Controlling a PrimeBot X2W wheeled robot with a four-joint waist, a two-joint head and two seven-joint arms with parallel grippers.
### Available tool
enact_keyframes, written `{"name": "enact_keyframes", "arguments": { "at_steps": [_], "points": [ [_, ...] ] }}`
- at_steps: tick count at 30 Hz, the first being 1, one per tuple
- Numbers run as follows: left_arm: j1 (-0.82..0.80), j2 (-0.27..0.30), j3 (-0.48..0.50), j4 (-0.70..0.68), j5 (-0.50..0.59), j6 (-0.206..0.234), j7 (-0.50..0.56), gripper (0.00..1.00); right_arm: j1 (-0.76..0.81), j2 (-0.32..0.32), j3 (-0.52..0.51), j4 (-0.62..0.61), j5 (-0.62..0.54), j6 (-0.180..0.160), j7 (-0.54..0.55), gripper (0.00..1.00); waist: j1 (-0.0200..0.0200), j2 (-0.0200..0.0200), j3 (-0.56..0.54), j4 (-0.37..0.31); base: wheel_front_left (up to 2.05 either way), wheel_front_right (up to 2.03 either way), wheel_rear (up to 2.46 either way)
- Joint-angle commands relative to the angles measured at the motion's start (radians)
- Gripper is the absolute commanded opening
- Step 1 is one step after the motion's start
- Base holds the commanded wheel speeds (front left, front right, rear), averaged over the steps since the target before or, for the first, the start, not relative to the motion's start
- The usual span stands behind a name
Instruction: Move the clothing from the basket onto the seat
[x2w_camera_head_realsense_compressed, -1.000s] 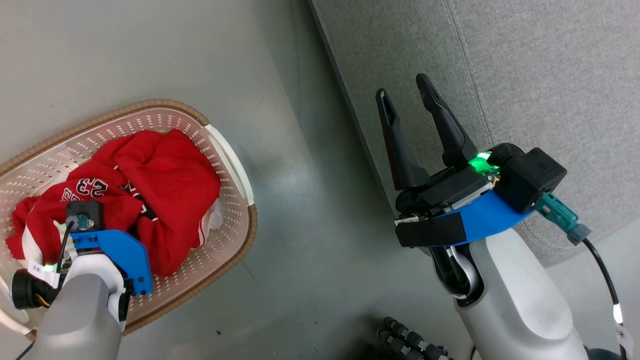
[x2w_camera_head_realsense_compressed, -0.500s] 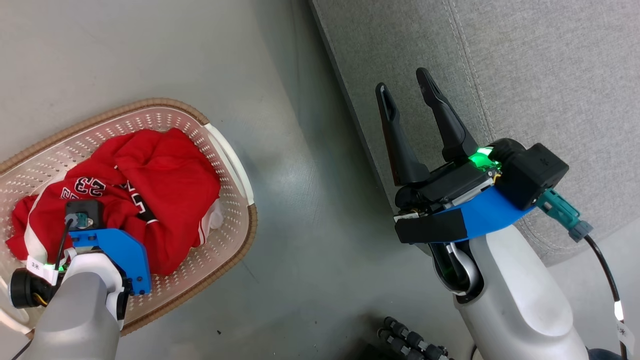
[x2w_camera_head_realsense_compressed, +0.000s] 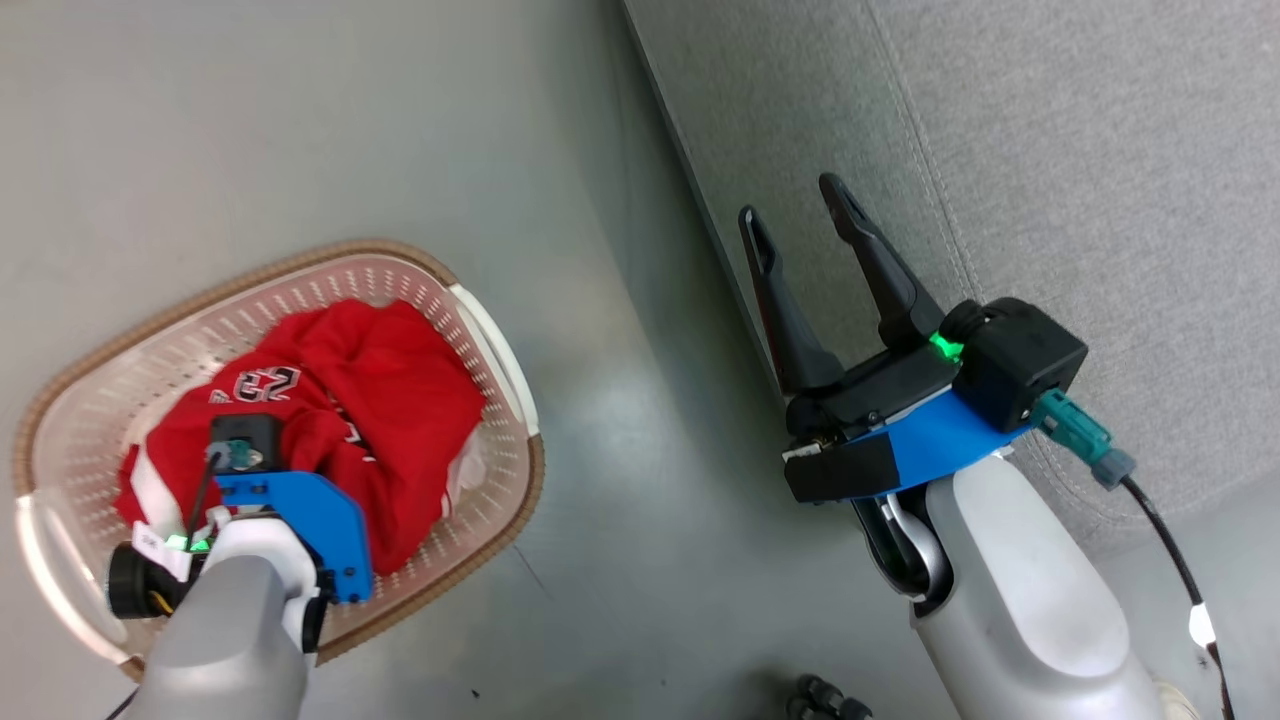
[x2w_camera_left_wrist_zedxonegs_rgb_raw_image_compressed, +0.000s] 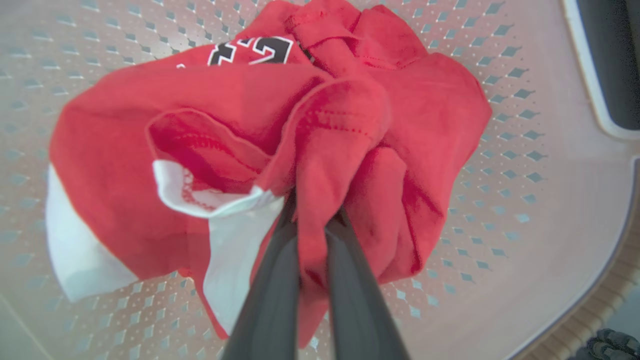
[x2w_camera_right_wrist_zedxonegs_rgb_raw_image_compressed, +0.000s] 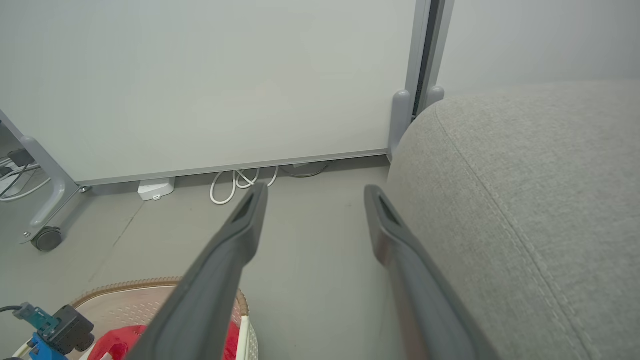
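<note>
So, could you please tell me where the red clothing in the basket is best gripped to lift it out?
Grip a raised, bunched fold on top of the clothing, coming straight down from above: the pile is crumpled into ridges, and the walls of the basket block the sides. The left gripper is shut on just such a fold, which looks a sound hold.

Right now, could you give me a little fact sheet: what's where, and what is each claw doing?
Clothing: soft red sports garments with white trim, bunched inside the basket
Basket: cream perforated plastic laundry basket with a brown rim, on the grey floor
Seat: big grey fabric couch, apart from the basket
Left gripper: shut on a red fold
Right gripper: open, holding nothing, by the couch's edge
Stage: garments not yet on the couch
</note>
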Motion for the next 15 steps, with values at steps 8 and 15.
{"name": "enact_keyframes", "arguments": {
  "at_steps": [8,15],
  "points": [
    [0.021,-0.064,-0.047,0.017,0.002,-0.043,-0.031,0.0,0.07,-0.002,-0.03,0.076,-0.067,0.0,0.011,1.0,0.0,0.0,-0.23,0.103,0.0,0.0,0.0],
    [0.038,-0.088,-0.106,-0.002,-0.019,-0.099,-0.051,0.0,0.142,-0.002,-0.038,0.106,-0.086,0.0,0.052,1.0,0.0,0.0,-0.413,0.158,0.0,0.0,0.0]
  ]
}}
